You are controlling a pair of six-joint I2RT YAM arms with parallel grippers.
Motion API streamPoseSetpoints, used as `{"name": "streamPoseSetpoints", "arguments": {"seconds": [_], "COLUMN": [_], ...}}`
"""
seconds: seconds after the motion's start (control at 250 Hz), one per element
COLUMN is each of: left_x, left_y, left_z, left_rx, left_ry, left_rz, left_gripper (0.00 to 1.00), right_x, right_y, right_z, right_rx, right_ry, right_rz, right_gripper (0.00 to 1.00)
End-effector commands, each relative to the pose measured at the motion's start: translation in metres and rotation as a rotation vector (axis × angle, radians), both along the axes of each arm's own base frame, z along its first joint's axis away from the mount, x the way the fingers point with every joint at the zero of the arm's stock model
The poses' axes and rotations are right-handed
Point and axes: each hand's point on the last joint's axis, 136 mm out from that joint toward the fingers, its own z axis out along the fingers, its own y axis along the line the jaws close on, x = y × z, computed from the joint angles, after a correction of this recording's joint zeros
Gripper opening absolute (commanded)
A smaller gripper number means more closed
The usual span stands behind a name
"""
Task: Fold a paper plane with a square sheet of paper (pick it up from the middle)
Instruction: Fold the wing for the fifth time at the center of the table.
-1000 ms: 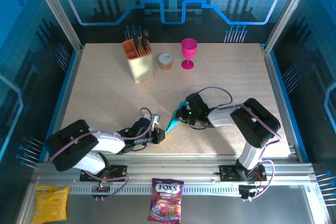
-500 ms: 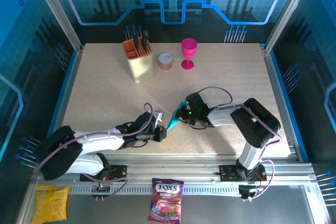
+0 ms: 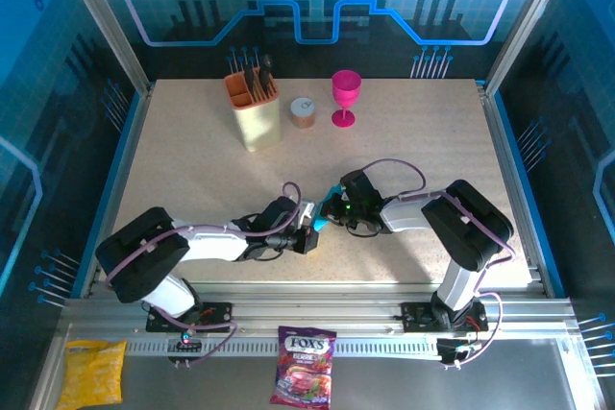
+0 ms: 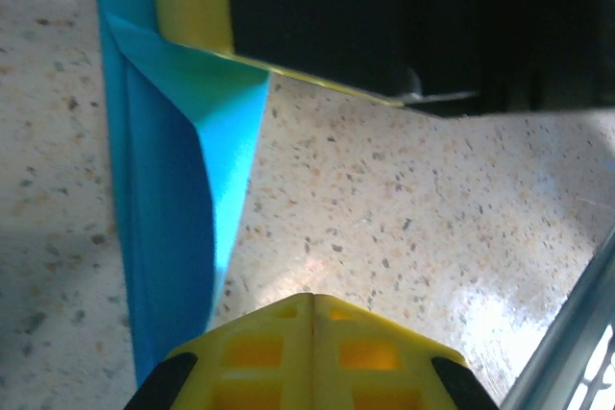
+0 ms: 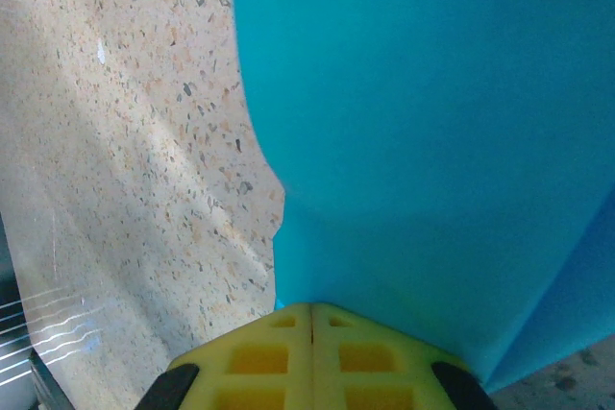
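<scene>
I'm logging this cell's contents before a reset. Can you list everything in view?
sheet of paper: 1, cyan-blue, partly folded, table centre
utensil holder: 1, cream and orange, far left
small jar: 1, brown, beside the holder
goblet: 1, pink, far centre
candy bag: 1, purple, near ledge
snack bag: 1, yellow, near-left ledge
table: 1, speckled beige
left gripper: 1, yellow pads, shut beside the paper
right gripper: 1, yellow pads, shut on the paper

We identify the square sheet of paper as bright cyan-blue, plain and unmarked. It is partly folded. In the left wrist view the sheet shows overlapping layers meeting at a sharp diagonal crease, with its long edge down on the speckled table. It sits near the front centre.
</scene>
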Motion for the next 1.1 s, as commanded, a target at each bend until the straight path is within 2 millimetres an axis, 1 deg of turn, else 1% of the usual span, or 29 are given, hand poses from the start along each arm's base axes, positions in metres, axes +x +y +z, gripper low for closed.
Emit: {"name": "streamPoseSetpoints", "arguments": {"seconds": [0.0,0.176,0.344,0.439,0.531,0.667,0.739,0.823,0.927,1.095], "left_x": [0.009,0.013,0.01,0.007,0.004,0.0,-0.002,-0.003,-0.004,-0.004], "left_y": [0.004,0.011,0.017,0.022,0.027,0.034,0.036,0.038,0.038,0.039], "left_z": [-0.004,-0.01,-0.022,-0.03,-0.036,-0.043,-0.046,-0.049,-0.052,-0.055], "left_rx": [-0.007,-0.017,0.007,0.029,0.045,0.064,0.072,0.079,0.084,0.09], "left_ry": [-0.028,-0.013,0.007,0.02,0.031,0.043,0.046,0.051,0.056,0.063], "left_rz": [0.006,0.028,0.032,0.041,0.049,0.062,0.064,0.068,0.069,0.069], "left_gripper": [0.0,0.0,0.0,0.0,0.0,0.0,0.0,0.0,0.0,0.0], "right_x": [-0.052,-0.051,-0.051,-0.048,-0.039,-0.017,-0.011,-0.011,-0.016,-0.031], "right_y": [-0.062,-0.061,-0.059,-0.056,-0.047,-0.029,-0.023,-0.021,-0.018,-0.01], "right_z": [-0.072,-0.072,-0.072,-0.067,-0.053,-0.011,0.012,0.028,0.036,0.037], "right_rx": [-0.264,-0.261,-0.256,-0.241,-0.2,-0.099,-0.066,-0.052,-0.053,-0.065], "right_ry": [0.246,0.247,0.248,0.237,0.191,0.032,-0.037,-0.08,-0.102,-0.114], "right_rz": [-0.062,-0.062,-0.06,-0.051,-0.021,0.041,0.066,0.081,0.103,0.129], "right_gripper": [0.0,0.0,0.0,0.0,0.0,0.0,0.0,0.0,0.0,0.0]}}
